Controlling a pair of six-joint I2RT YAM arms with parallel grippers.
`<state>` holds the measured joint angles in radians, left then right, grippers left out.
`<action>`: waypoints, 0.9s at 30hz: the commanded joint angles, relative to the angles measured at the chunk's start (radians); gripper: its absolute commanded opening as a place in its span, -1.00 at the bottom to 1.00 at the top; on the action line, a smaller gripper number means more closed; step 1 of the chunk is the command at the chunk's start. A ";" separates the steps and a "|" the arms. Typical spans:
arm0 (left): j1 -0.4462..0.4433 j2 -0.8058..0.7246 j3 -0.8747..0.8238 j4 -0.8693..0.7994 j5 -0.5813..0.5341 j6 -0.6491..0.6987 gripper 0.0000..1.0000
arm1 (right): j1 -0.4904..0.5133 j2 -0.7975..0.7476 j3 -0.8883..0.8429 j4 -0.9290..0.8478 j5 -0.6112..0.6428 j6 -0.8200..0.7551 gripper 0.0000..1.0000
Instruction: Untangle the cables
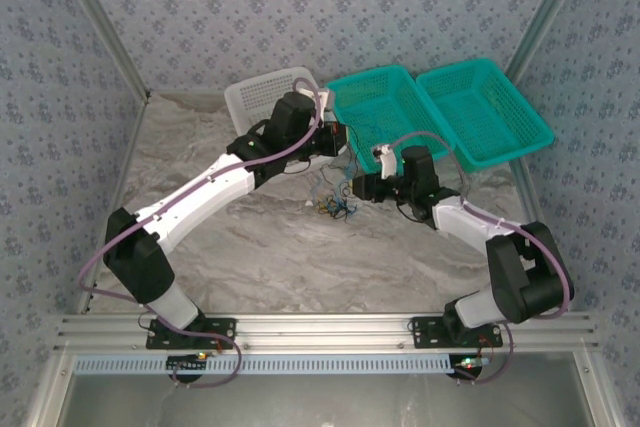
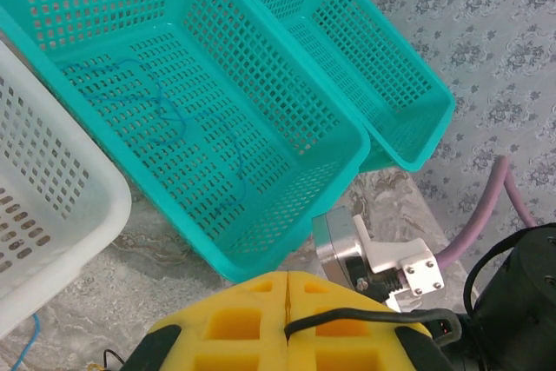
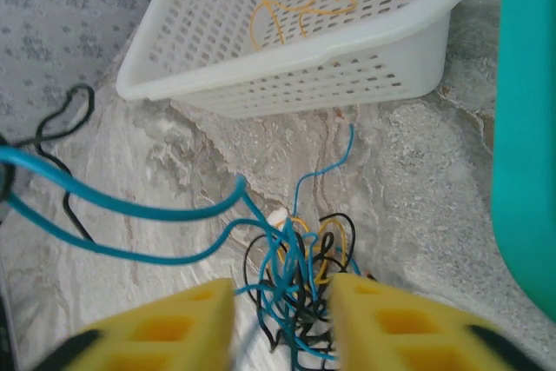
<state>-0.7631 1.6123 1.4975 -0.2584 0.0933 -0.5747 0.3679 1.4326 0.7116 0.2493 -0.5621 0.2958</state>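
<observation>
Grasp step, I judge: right tool [image 3: 282,291] apart astride cables [image 3: 300,245]; left tool [image 2: 287,288] together on black wire [image 2: 347,314]. Next: clamp a strand, pull apart.

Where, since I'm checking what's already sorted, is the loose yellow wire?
In the right wrist view, the yellow wire lies inside the white basket, at the top, beyond the tangled clump.

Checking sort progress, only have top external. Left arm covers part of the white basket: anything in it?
Observer: Yes, right wrist shows a yellow-orange wire lying in the white basket.
Operator: Teal ones?
Observer: Left wrist shows a blue wire in the teal basket beside the white one.
Operator: Right end effector?
Observer: Jaws apart, straddling the cables on the table.
</observation>
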 commanded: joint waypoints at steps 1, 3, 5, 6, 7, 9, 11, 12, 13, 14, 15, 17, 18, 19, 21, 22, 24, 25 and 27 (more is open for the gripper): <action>0.011 -0.019 0.028 0.021 -0.024 -0.010 -1.00 | 0.008 -0.007 -0.013 0.020 0.064 0.005 -0.58; 0.024 -0.045 0.009 0.032 -0.053 -0.008 -1.00 | 0.010 -0.023 -0.043 0.008 0.090 0.006 -0.75; 0.044 -0.074 -0.006 0.043 -0.072 -0.007 -1.00 | 0.010 -0.034 -0.063 -0.037 0.114 -0.001 -0.83; 0.053 -0.088 -0.010 0.047 -0.077 -0.004 -1.00 | 0.011 -0.035 -0.071 -0.058 0.121 -0.007 -0.85; 0.061 -0.101 -0.013 0.049 -0.087 0.003 -1.00 | 0.009 -0.033 -0.078 -0.085 0.125 -0.012 -0.89; 0.072 -0.124 -0.020 0.059 -0.119 0.024 -1.00 | 0.011 -0.027 -0.089 -0.133 0.156 -0.014 -0.97; 0.079 -0.147 -0.027 0.068 -0.170 0.049 -1.00 | 0.010 -0.018 -0.105 -0.166 0.194 -0.013 -1.00; 0.086 -0.154 -0.025 0.070 -0.181 0.055 -1.00 | 0.010 -0.016 -0.111 -0.177 0.211 -0.006 -1.00; 0.092 -0.162 -0.023 0.071 -0.187 0.062 -1.00 | 0.008 -0.012 -0.117 -0.186 0.227 0.000 -1.00; 0.099 -0.170 -0.021 0.074 -0.199 0.070 -1.00 | 0.007 -0.009 -0.124 -0.195 0.241 0.007 -1.00; 0.102 -0.177 -0.021 0.073 -0.211 0.078 -1.00 | 0.007 -0.009 -0.128 -0.200 0.251 0.011 -1.00; 0.110 -0.192 -0.023 0.071 -0.235 0.092 -1.00 | 0.005 -0.006 -0.134 -0.214 0.274 0.019 -1.00; 0.111 -0.198 -0.023 0.069 -0.245 0.097 -1.00 | 0.006 -0.004 -0.133 -0.224 0.286 0.021 -1.00; 0.114 -0.205 -0.025 0.065 -0.256 0.104 -1.00 | 0.004 -0.002 -0.133 -0.236 0.301 0.022 -1.00; 0.117 -0.216 -0.021 0.061 -0.266 0.119 -1.00 | 0.001 0.001 -0.130 -0.259 0.323 0.024 -1.00; 0.119 -0.220 -0.015 0.055 -0.262 0.126 -1.00 | -0.003 -0.001 -0.129 -0.267 0.322 0.025 -1.00; 0.121 -0.218 0.006 0.035 -0.244 0.141 -1.00 | -0.006 -0.013 -0.128 -0.272 0.307 0.024 -1.00; 0.121 -0.215 0.014 0.027 -0.238 0.145 -1.00 | -0.006 -0.026 -0.128 -0.274 0.307 0.027 -1.00; 0.121 -0.216 0.017 0.022 -0.253 0.148 -1.00 | -0.006 -0.047 -0.124 -0.292 0.334 0.031 -1.00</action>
<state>-0.6468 1.4204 1.4769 -0.2321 -0.1364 -0.4618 0.3660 1.4166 0.5861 0.0109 -0.2714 0.3092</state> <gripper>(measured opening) 0.043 0.071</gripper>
